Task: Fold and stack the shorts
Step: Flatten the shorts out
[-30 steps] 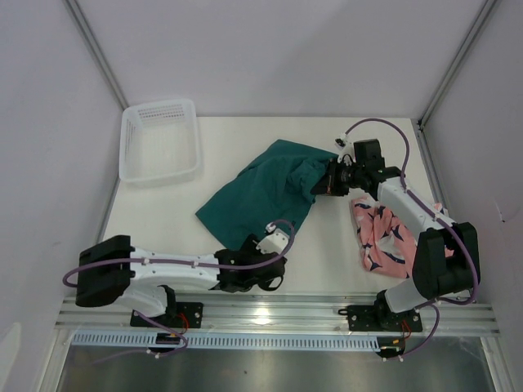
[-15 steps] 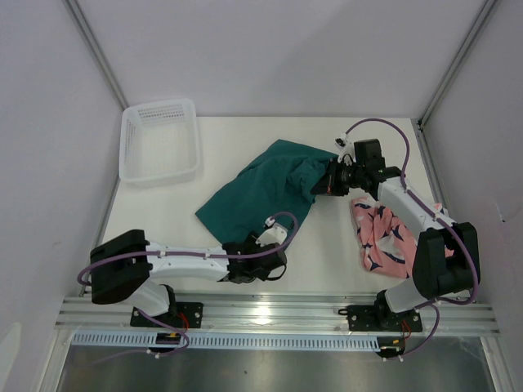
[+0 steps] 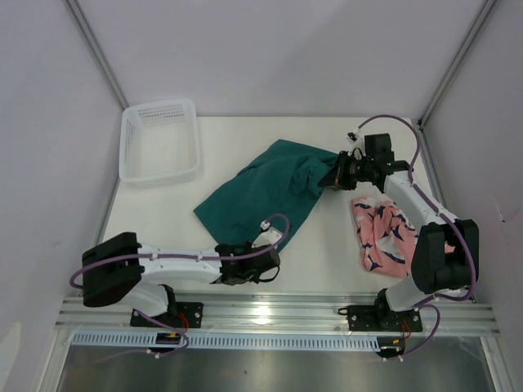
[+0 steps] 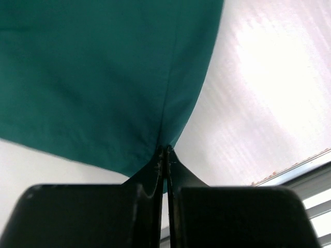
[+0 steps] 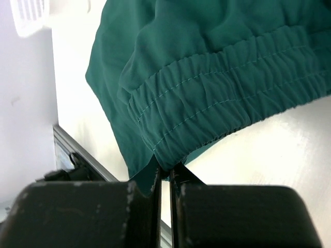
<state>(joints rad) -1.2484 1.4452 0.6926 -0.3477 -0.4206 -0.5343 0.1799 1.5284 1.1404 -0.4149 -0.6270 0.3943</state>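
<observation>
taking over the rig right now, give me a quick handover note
Left hand: shut on the near hem corner of the teal shorts.
Right hand: shut on their waistband, at the far right end.
Teal pair: spread out in the middle, unfolded.
Pink shorts: crumpled at the right side, no hand on them.
Done: nothing folded or stacked.
Left: fold teal, fold pink, stack.

The left arm [image 3: 180, 263] is stretching low and rightward with the left tool [image 4: 165, 151] pinching shut, while the right arm [image 3: 409, 196] is reaching far forward and angling leftward, the right tool [image 5: 165, 168] clamping shut too.
</observation>
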